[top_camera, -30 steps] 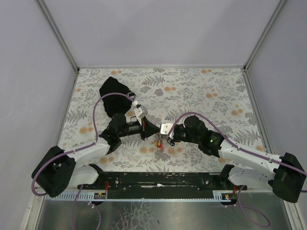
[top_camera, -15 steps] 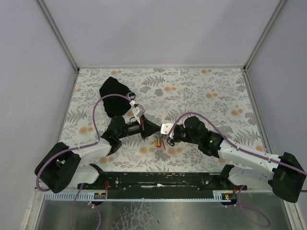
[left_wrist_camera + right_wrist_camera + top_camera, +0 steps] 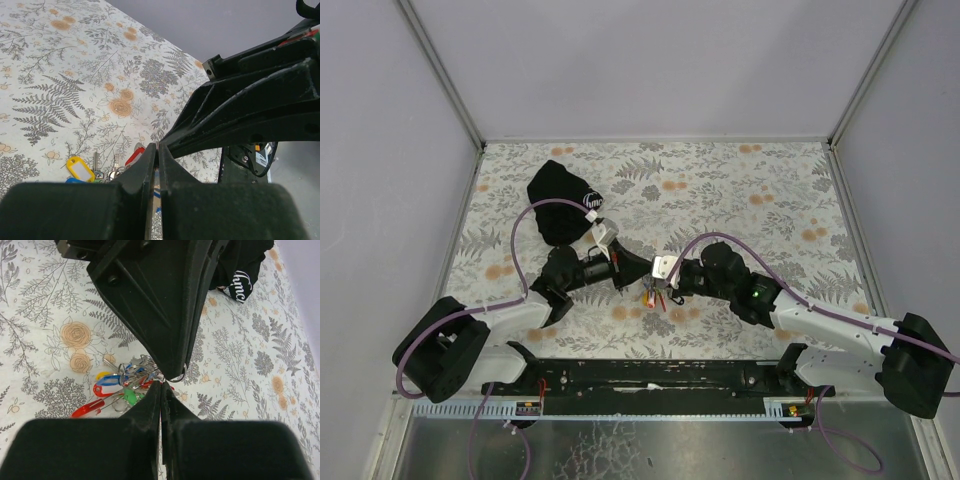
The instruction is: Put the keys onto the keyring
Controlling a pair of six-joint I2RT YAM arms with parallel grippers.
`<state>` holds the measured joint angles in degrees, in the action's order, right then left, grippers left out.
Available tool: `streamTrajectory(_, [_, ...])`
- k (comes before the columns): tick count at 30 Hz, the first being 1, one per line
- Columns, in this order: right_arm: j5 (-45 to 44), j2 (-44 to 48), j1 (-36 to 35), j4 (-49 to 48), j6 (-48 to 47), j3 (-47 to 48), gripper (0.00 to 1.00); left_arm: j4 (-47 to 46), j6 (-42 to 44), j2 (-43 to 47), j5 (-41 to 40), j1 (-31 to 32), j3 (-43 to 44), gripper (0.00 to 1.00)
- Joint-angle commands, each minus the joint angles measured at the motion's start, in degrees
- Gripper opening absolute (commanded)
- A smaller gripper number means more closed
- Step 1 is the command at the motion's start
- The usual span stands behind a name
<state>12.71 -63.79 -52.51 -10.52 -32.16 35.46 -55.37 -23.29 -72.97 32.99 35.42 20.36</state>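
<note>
The keys [image 3: 653,299] hang in a bunch above the floral cloth at centre front, with red, yellow, blue and green tags. They also show in the right wrist view [image 3: 120,386] and in the left wrist view [image 3: 80,169]. A thin metal keyring [image 3: 181,375] hangs just above the bunch, between the two gripper tips. My left gripper [image 3: 642,277] is shut and its tip covers the top of the ring. My right gripper [image 3: 658,283] is shut, tip to tip with the left one, with the ring's wire at its fingertips [image 3: 161,384]. The pinch itself is hidden.
A black cloth pouch [image 3: 560,200] with a white logo lies at the back left, and also shows in the right wrist view [image 3: 240,270]. Grey walls close in the floral cloth [image 3: 760,200] on three sides. A black rail [image 3: 650,375] runs along the near edge.
Both arms have shifted slightly; the left arm's elbow moved in a little. The gripper tips stay together over the hanging keys.
</note>
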Motion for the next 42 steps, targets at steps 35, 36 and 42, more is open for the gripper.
streamTrajectory(35, [-34.89,19.24,-0.53,-10.66,24.78,-16.51,0.89,4.61,-3.14,-32.25,-8.91,-1.09,30.0,0.29])
streamTrajectory(36, [-35.51,19.33,-0.54,-10.42,25.22,-16.56,0.9,5.02,-3.39,-30.55,-9.44,-1.64,29.09,0.32])
streamTrajectory(42, [-39.59,22.14,-0.52,-3.97,30.56,-15.5,0.99,9.88,-5.14,-13.76,-14.92,-6.46,18.3,0.88])
